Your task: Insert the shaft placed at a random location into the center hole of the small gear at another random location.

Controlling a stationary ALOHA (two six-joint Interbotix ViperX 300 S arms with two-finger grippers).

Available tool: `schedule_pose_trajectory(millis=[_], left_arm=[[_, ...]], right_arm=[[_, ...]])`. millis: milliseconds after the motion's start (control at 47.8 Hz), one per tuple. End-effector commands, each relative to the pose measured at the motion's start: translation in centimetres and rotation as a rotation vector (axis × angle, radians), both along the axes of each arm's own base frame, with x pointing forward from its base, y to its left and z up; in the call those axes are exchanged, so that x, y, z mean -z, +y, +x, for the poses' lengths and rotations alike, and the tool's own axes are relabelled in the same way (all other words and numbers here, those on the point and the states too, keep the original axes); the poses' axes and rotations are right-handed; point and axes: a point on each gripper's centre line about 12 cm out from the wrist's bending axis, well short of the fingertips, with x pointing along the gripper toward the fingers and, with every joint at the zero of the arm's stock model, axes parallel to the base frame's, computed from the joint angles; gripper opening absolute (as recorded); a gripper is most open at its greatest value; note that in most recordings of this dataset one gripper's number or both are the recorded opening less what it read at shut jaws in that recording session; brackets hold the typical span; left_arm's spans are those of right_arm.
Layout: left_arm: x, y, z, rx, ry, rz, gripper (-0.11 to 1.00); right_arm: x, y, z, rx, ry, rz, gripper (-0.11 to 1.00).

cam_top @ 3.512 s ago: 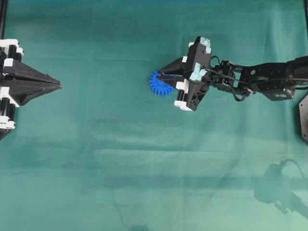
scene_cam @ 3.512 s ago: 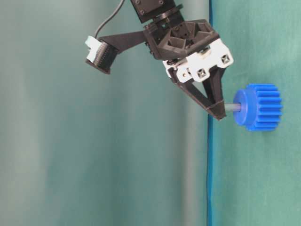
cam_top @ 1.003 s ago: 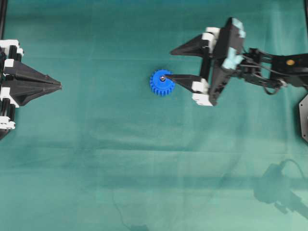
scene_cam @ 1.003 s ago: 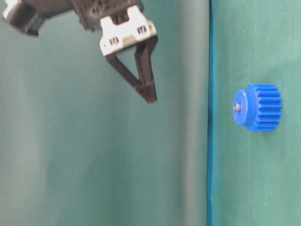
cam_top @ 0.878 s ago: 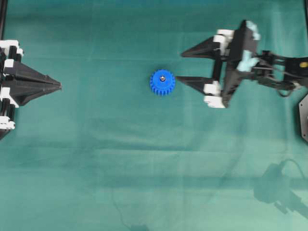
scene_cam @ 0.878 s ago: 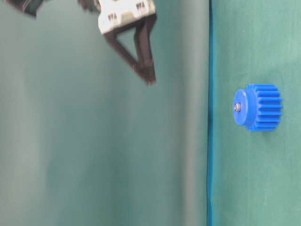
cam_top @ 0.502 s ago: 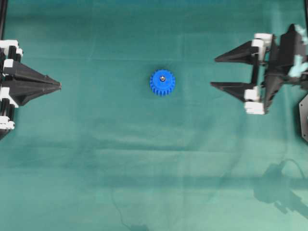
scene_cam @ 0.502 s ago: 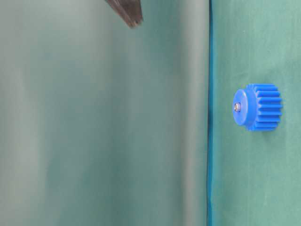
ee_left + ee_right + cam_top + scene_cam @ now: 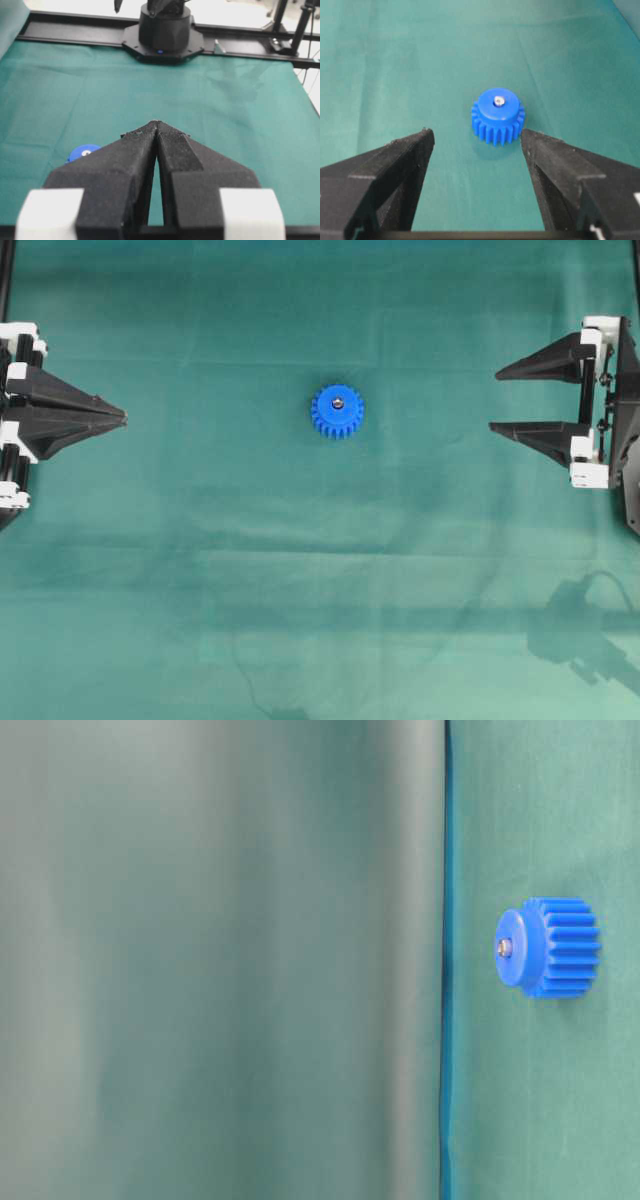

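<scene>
Green cloth covers my table [image 9: 200, 590]. The small gear [image 9: 337, 411] lies mid-table, the shaft [image 9: 498, 101] seated in its hub. My right end effector [image 9: 510, 398] is released, my left end effector [image 9: 118, 418] clenched, empty. Only the left wrist view shows the far arm base [image 9: 164, 30].

Shaft [image 9: 498, 101] mostly hidden inside small gear [image 9: 498, 116]; only tip shows.

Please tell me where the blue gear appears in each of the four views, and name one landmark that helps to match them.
Overhead: gear just above the middle, alone on the green cloth.
Table-level: gear at the right, seen sideways.
Left wrist: gear at the lower left, partly hidden behind the shut left pincer.
Right wrist: gear in the middle, beyond the open right pincer.
Shared landmark: the silvery shaft end in the gear's hub.
</scene>
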Motion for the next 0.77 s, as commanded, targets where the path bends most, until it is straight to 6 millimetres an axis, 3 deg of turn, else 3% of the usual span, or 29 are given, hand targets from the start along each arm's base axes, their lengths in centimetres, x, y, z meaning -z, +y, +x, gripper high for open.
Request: schedule_pose_trajectory(millis=[0,753], left_arm=[[-0.41,0.03,0.14,-0.002,-0.011,0.000,0.00],[-0.34,0.03,0.13,-0.002,-0.009,0.000,0.00]], right_arm=[[-0.39,0.00,0.19,-0.002,-0.010,-0.005,0.73],[-0.27,-0.03,0.29,-0.001,-0.007,-0.005,0.73]])
